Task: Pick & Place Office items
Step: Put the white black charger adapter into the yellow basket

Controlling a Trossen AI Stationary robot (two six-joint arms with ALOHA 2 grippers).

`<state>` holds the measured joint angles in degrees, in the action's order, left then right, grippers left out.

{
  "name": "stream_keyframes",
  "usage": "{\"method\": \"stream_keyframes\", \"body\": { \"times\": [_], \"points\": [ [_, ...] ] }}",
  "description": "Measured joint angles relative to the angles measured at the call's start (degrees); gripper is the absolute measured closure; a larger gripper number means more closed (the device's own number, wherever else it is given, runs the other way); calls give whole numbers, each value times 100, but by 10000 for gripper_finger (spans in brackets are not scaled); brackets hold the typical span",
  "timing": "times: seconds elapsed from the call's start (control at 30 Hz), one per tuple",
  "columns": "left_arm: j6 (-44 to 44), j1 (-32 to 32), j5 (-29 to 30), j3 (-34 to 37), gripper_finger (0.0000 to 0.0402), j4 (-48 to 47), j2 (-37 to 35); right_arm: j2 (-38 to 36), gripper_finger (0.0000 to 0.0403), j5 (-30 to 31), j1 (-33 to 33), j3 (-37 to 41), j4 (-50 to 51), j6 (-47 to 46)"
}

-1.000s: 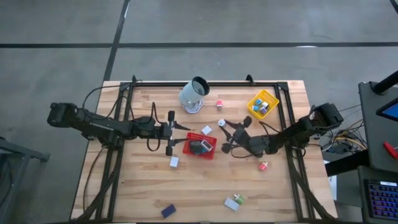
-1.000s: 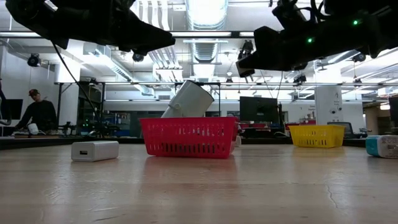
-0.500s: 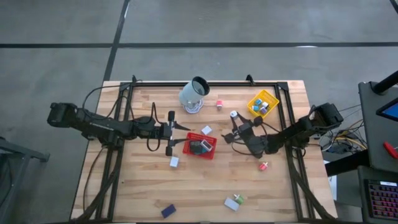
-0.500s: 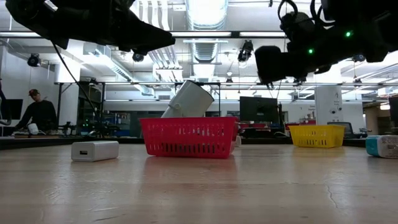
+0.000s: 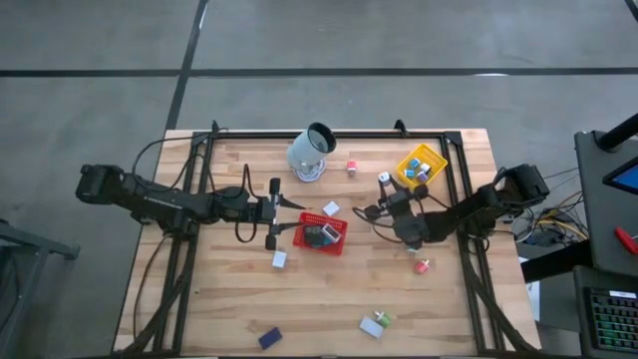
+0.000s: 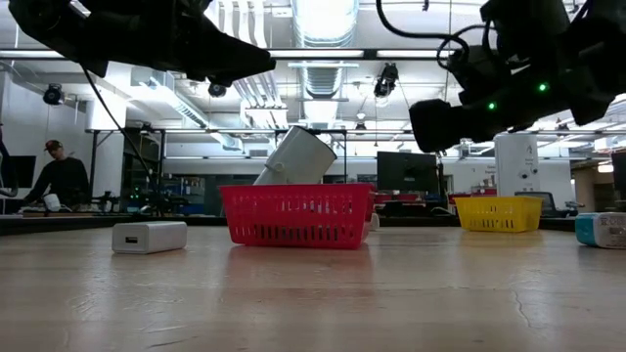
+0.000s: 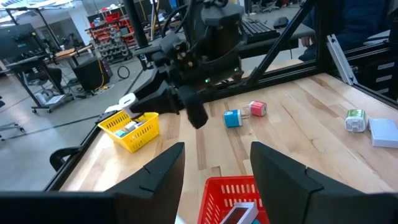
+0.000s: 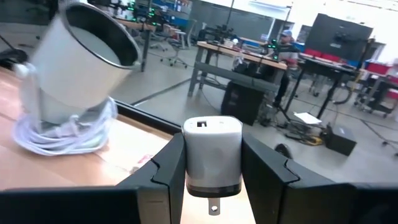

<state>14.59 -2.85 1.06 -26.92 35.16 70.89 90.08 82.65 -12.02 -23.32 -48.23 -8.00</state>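
My right gripper (image 5: 383,179) is shut on a white charger block (image 8: 213,155), one of the office items, and holds it above the table just left of the yellow mesh tray (image 5: 421,167). My left gripper (image 5: 296,214) stands open with nothing between its fingers at the left rim of the red mesh tray (image 5: 322,232), which holds dark and white items. The left wrist view shows that open gap (image 7: 214,168) above the red tray (image 7: 231,196). Other small items lie loose on the wood. My right gripper pinches the white charger block by its two opposite sides (image 8: 186,158) between its two fingers, which lie about level. The block is lifted clear of the table. A metal prong (image 8: 213,208) sticks out of one end.
A pale cup (image 5: 311,150) lies tipped on a white cable coil at the far middle. Loose items: a white block (image 5: 332,208), a pink one (image 5: 351,166), a white block (image 5: 279,259), a pink-red one (image 5: 423,265), a blue one (image 5: 269,338), a white-green pair (image 5: 375,323).
My right gripper has carried the white block toward the table's far right, closer to the yellow tray, and has turned at the wrist on the way. Its fingers have stayed shut on the block.
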Motion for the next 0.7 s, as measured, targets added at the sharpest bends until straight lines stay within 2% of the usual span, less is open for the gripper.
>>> {"method": "stream_keyframes", "body": {
  "times": [0.33, 0.53, 0.7],
  "points": [
    [0, 0, -21, 1, 215, -2, 0, -356, 287, -4, 532, 480, -6, 51],
    [0, 0, -21, 7, 215, -4, 2, -1029, 287, -102, 852, 874, 2, 271],
    [0, 0, -20, 7, 216, -4, 2, -1679, 287, -214, 1139, 1048, 4, 841]
  ]
}}
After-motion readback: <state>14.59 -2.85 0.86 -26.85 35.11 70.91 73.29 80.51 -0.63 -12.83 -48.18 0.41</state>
